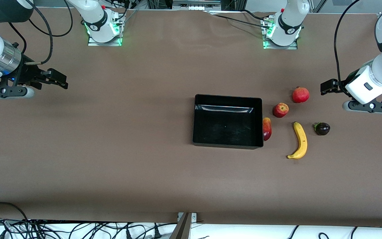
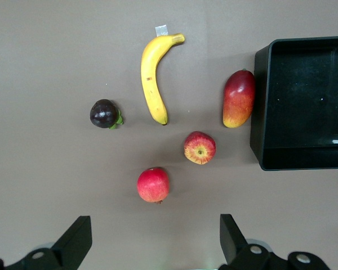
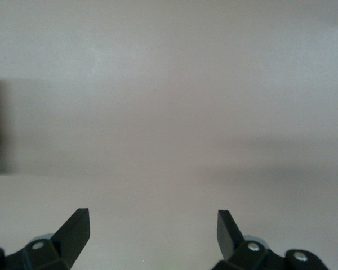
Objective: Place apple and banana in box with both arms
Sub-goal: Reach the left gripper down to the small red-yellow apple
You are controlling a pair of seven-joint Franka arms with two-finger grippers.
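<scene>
Apple (image 1: 280,110) sits on the table just beside the box (image 1: 227,98), toward the left arm's end, stem dimple up in the left wrist view (image 2: 200,147). Banana (image 1: 299,140) lies nearer the front camera than the apple, long axis running roughly toward and away from that camera, curved, stem end nearest the camera. Both are apart from each other and from the box wall.

Neighbours: an oval red-yellow fruit (image 1: 267,128) touches or nearly touches the box's outer wall; a plain red round fruit (image 1: 300,95) lies farther from the camera than the apple; a dark purple fruit (image 1: 322,128) lies beside the banana toward the left arm's end.

Left gripper (image 1: 331,87) hovers over the table close to the red round fruit, fingers spread wide, holding nothing. Judged far nearer to both fruits.

Right gripper (image 1: 56,79) hangs over bare table at the right arm's end, well apart from everything, fingers wide apart, empty.

Box is empty. Open room around the banana looks good; the apple is hemmed by fruits on two sides.
</scene>
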